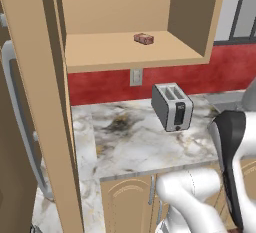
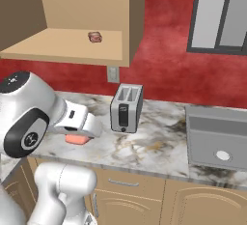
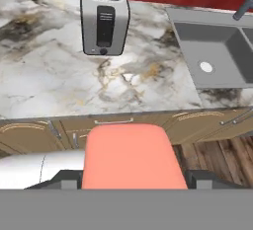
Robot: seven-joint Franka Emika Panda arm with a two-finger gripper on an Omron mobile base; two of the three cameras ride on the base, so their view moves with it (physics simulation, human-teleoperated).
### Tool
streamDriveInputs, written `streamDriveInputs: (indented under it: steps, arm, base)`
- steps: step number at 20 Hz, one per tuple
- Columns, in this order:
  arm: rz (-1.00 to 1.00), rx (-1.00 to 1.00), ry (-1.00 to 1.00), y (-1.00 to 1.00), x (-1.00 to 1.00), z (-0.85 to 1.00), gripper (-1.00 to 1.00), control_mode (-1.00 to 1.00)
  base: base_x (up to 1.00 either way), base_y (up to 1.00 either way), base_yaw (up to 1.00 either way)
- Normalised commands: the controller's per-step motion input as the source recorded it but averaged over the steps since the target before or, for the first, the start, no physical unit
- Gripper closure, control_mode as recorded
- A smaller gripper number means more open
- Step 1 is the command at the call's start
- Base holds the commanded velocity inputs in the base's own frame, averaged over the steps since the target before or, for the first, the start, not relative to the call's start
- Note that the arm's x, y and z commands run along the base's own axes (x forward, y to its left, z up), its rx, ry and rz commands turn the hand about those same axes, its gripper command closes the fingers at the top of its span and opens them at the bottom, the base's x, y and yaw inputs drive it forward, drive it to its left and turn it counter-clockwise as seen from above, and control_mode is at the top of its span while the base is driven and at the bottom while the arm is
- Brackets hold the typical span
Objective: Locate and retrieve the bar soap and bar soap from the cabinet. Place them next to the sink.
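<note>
Gripping the pink soap (image 3: 131,156) between the fingers of the pincer (image 3: 132,177), hanging over the bench (image 3: 54,76) edge, left of the sink (image 3: 217,51). Leaving the brown soap (image 1: 143,38) lying on the cabinet (image 1: 115,47) shelf above the toaster (image 1: 172,107).

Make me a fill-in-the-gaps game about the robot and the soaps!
1. The end effector holds the salmon-pink ____.
2. The reddish-brown bar soap lies on the shelf of the ____.
3. On the counter, the silver ____ stands between the wall outlet and the sink.

Missing words: bar soap; cabinet; toaster
</note>
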Motion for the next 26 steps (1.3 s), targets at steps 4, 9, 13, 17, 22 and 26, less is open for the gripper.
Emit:
streamDriveInputs:
  steps: [4, 9, 13, 17, 22, 26]
  arm:
    - [0.00, -0.05, 0.08, -0.78, 0.08, -0.44, 1.00, -1.00]
    - [-0.01, 0.00, 0.12, -0.76, 0.19, -0.35, 1.00, -1.00]
    - [-0.02, 0.02, 0.11, -0.61, 0.20, -0.27, 1.00, -1.00]
    - [0.05, 0.08, 0.07, -0.46, 0.37, -0.31, 1.00, -1.00]
    - [0.08, 0.15, 0.08, -0.49, 0.56, -0.37, 1.00, -1.00]
    - [0.05, 0.12, 0.05, -0.62, 0.71, -0.30, 1.00, -1.00]
  base:
    - [0.00, 0.00, 0.00]
    - [0.00, 0.00, 0.00]
    - [0.00, 0.00, 0.00]
    - [0.00, 0.00, 0.00]
    - [0.00, 0.00, 0.00]
    - [0.00, 0.00, 0.00]
